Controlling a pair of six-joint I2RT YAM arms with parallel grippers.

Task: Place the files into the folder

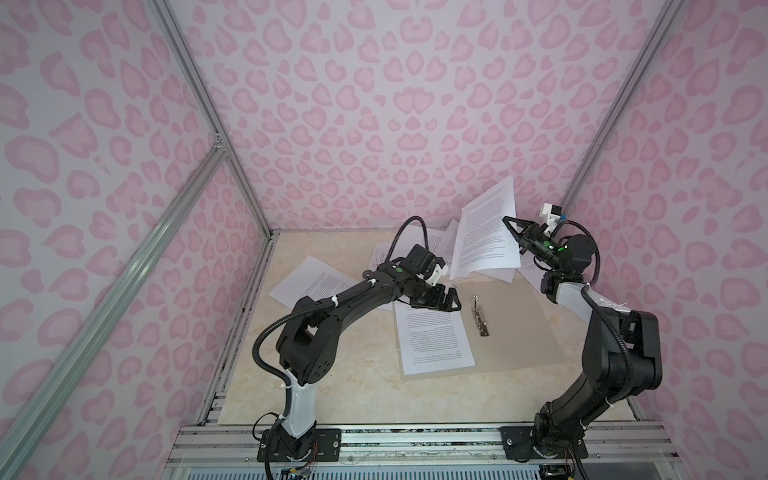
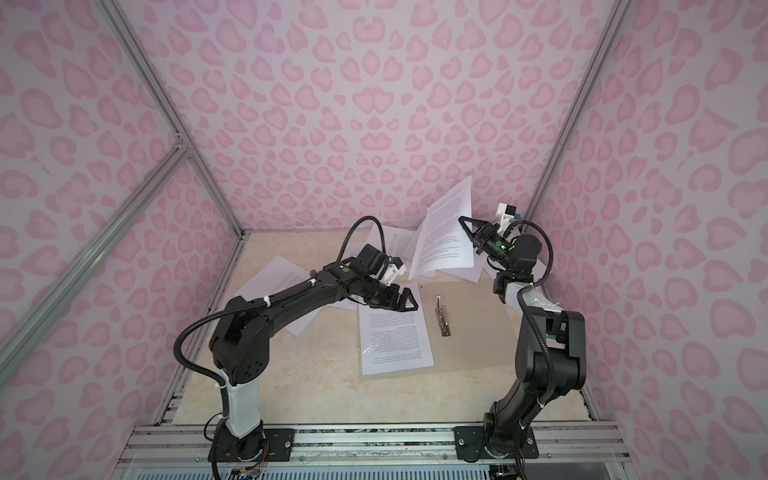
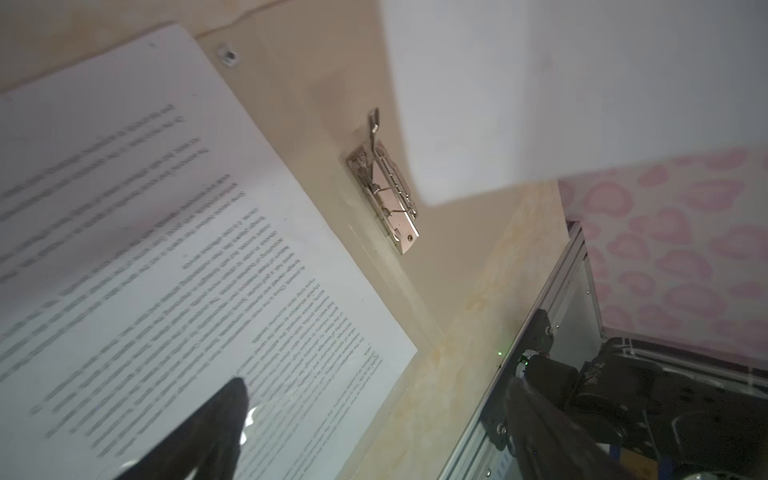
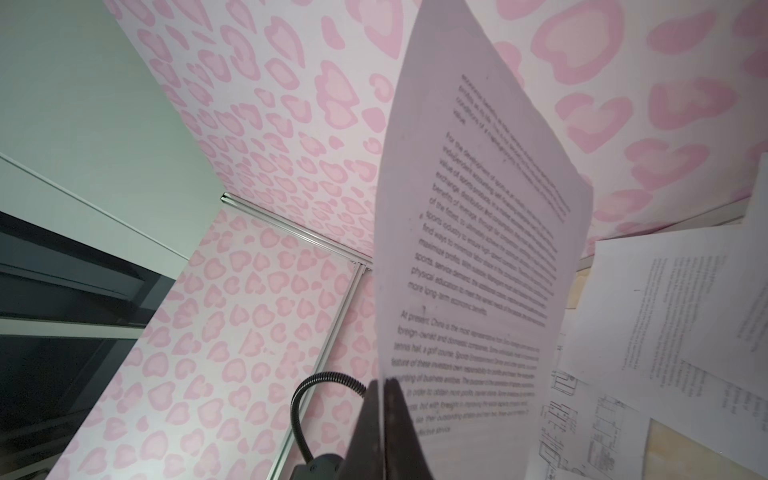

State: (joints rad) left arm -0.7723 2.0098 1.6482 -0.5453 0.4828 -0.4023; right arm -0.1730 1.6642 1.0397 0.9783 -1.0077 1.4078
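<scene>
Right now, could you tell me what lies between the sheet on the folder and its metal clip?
Only a bare strip of folder, shown in the left wrist view.

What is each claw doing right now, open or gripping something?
Left gripper: open, holding nothing.
Right gripper: shut on a printed sheet, held up in the air.

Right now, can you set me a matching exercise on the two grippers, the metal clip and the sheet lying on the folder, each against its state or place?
Things:
1. left gripper
2. right gripper
3. metal clip
4. flat printed sheet

States or places:
A. along the middle of the open folder
B. jaws shut on a lifted printed sheet
C. lying on the folder, left of the clip in both top views
D. jaws open, holding nothing

Pairs: 1-D, 2-B, 3-A, 4-C
</scene>
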